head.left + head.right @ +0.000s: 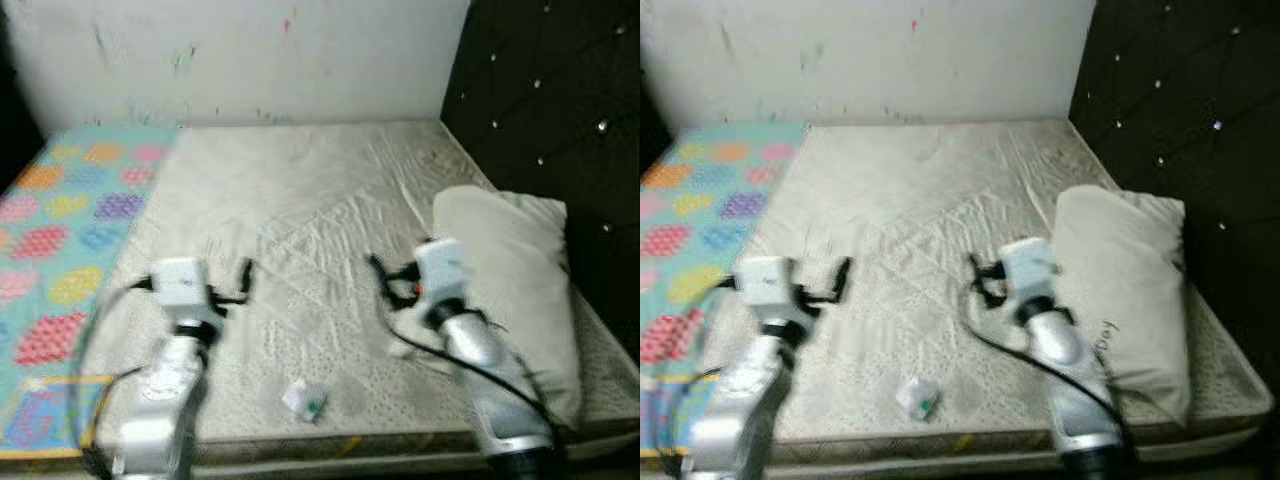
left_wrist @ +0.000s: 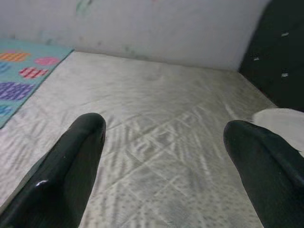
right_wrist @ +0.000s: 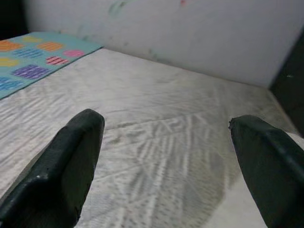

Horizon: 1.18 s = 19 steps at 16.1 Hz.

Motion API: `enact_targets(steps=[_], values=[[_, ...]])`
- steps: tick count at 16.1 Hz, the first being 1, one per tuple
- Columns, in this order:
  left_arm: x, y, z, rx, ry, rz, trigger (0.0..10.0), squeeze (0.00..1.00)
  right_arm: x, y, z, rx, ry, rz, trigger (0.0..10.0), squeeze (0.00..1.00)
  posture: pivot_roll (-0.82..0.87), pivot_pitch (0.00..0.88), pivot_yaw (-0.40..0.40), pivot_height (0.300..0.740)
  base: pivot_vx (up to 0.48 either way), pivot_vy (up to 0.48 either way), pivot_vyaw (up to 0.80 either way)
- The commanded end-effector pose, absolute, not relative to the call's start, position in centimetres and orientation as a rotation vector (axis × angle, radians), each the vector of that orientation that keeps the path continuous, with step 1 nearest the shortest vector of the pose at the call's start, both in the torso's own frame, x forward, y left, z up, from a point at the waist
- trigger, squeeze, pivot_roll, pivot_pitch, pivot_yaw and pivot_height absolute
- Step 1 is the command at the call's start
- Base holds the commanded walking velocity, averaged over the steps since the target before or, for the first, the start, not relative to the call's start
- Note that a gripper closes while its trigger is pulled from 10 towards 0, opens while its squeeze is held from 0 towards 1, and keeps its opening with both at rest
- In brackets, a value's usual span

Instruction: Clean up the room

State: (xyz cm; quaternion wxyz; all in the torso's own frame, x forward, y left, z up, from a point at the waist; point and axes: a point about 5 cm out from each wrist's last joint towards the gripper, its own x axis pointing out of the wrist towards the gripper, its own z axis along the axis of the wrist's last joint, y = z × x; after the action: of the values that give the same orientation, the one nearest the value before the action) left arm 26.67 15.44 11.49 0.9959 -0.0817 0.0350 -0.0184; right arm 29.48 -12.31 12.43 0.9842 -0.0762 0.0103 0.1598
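— What's in front of it?

— A wide bare mattress in pale quilted fabric (image 1: 300, 230), pushed against a white scuffed wall (image 1: 250, 50) and a black tufted headboard (image 1: 560, 110).

— And on the mattress?

— A turquoise blanket with coloured patches (image 1: 50, 250) along its left side, a long beige pillow (image 1: 520, 290) at its right edge beside the headboard. Near its front edge, a small crumpled white wrapper with a green mark (image 1: 305, 400).

— The arms?

— Both hover above the mattress. The left end effector (image 2: 166, 137) is spread wide, holding nothing; the right end effector (image 3: 166, 137) likewise, just beside the pillow. The wrapper lies between the two arms, untouched.
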Motion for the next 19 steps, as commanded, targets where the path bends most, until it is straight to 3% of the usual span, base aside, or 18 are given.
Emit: enact_targets(steps=[1,3,13,19], values=[[26.72,15.17,11.49,-0.177,0.079,-0.040,10.0,0.00,29.49,-12.80,12.53,-0.156,0.021,0.306,10.0,0.00,-0.16,0.000,-0.011,0.740,0.000,0.000,0.00],[26.73,15.15,11.49,-0.176,0.079,-0.038,10.0,0.00,29.59,-12.93,12.63,-0.156,0.020,0.304,10.0,0.00,-0.16,0.000,-0.013,0.740,0.000,0.000,0.00],[26.79,15.28,11.39,-0.187,0.086,-0.025,10.0,0.00,29.62,-12.91,12.44,-0.159,0.030,0.307,10.0,0.00,-0.16,0.000,-0.008,0.740,0.000,0.472,0.00],[26.51,15.73,11.23,-0.179,0.099,-0.015,10.0,0.00,29.68,-13.10,12.67,-0.149,0.033,0.290,10.0,0.00,-0.16,0.000,-0.008,0.740,0.000,0.000,0.00]])
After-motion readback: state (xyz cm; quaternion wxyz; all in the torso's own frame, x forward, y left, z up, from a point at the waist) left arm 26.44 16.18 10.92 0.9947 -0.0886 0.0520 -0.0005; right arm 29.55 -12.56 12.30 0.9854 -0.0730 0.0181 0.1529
